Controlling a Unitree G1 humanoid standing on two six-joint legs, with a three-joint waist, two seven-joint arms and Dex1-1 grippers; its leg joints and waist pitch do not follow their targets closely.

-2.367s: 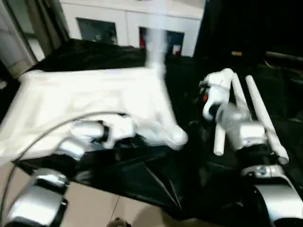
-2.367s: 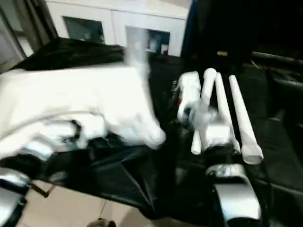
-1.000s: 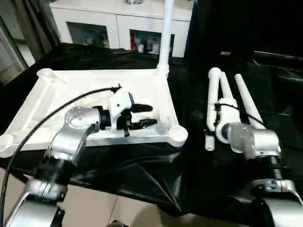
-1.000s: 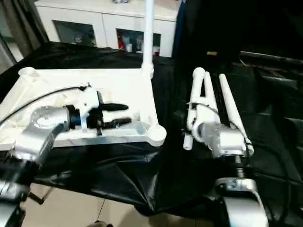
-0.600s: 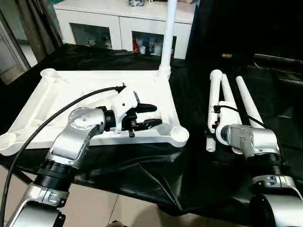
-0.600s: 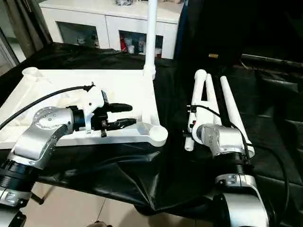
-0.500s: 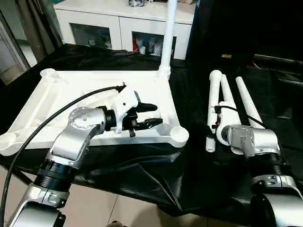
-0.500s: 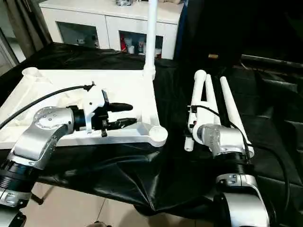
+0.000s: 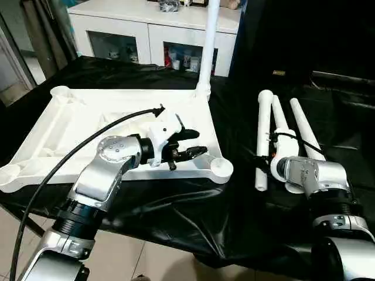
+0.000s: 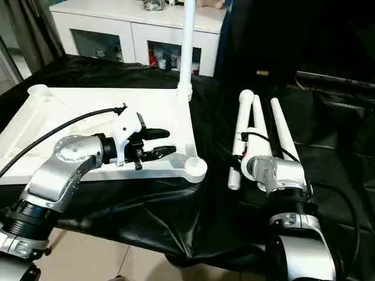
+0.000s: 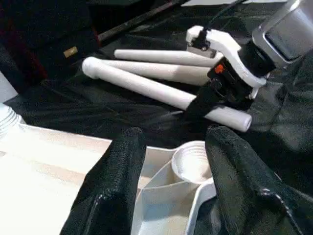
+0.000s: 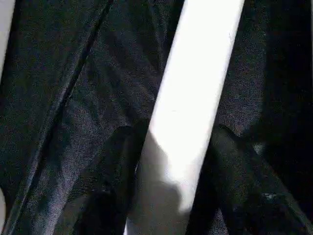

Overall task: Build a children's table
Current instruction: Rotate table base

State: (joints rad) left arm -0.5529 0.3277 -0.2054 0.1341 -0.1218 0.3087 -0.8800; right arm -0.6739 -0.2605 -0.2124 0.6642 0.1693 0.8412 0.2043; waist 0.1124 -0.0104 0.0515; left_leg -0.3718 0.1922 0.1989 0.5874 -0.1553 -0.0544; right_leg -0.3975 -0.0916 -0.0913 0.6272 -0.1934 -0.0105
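Smooth white plastic tabletop [image 9: 193, 111] and legs [image 9: 262, 140] on glossy black sheeting [image 9: 193, 211].

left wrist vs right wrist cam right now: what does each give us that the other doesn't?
Left wrist view adds: the open left pincer hovering over the tabletop, its round corner socket between the two fingers, and beyond it three loose legs with the right pincer down on the nearest leg.
Right wrist view adds: a close look along that leg's surface, directly under the right pincer.
Shared: that nearest leg and the black cloth it lies on.
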